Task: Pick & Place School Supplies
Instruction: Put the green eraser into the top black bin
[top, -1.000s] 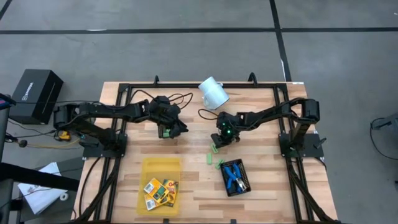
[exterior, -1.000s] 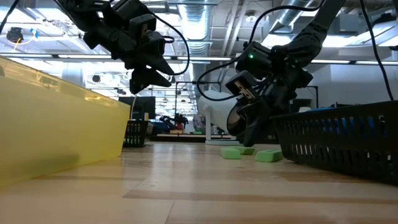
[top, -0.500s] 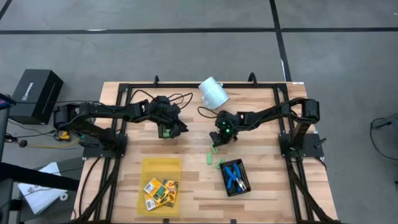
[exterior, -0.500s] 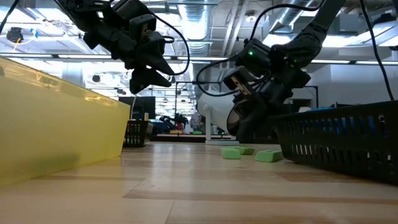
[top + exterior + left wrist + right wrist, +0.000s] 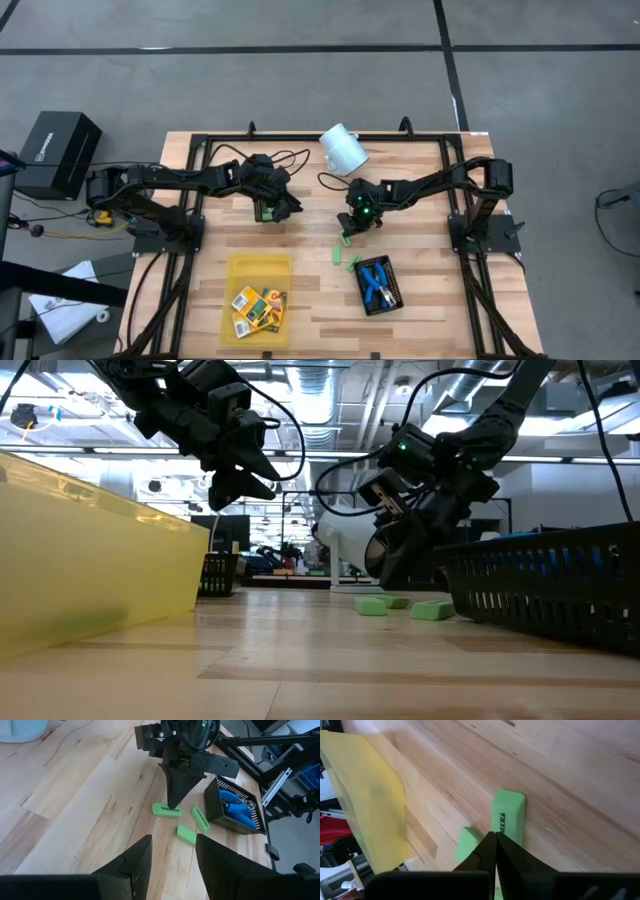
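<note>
Hovering my right gripper [image 5: 492,840], fingers pressed together and empty, over the small light-green oblong eraser [image 5: 508,817] lying on the wooden table [image 5: 580,780], I should open before descending, straddling its narrow sides.

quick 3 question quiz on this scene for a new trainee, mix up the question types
1. True or false: the right gripper is shut, its tip over a green eraser.
2. Multiple choice: where are the blue-handled pliers? A) yellow tray B) black mesh tray C) white cup
3. Fill in: the yellow tray holds small orange-yellow ____.

Key
1. True; no eraser is between the fingers, and the left gripper is open, raised above the table.
2. B, the black mesh tray.
3. Boxes.
</note>
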You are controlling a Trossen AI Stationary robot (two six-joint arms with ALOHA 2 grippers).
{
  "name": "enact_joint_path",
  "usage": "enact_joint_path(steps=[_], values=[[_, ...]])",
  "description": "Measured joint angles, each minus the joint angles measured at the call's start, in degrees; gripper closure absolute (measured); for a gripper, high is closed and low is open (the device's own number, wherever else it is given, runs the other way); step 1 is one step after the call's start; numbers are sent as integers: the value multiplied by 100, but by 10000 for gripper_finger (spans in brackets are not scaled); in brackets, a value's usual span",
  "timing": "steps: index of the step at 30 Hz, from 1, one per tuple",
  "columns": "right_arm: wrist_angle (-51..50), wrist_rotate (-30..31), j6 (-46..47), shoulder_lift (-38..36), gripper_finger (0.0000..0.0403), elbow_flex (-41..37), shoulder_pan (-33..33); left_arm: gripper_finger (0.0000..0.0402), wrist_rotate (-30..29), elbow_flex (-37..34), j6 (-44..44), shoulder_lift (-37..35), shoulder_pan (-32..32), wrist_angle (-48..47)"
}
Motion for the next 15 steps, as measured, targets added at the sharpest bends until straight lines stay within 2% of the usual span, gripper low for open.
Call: enact_joint_path(steps=[15], values=[[-136,-19,-66,-9,403,-126,-39,254,0,0,43,14,0,-1]])
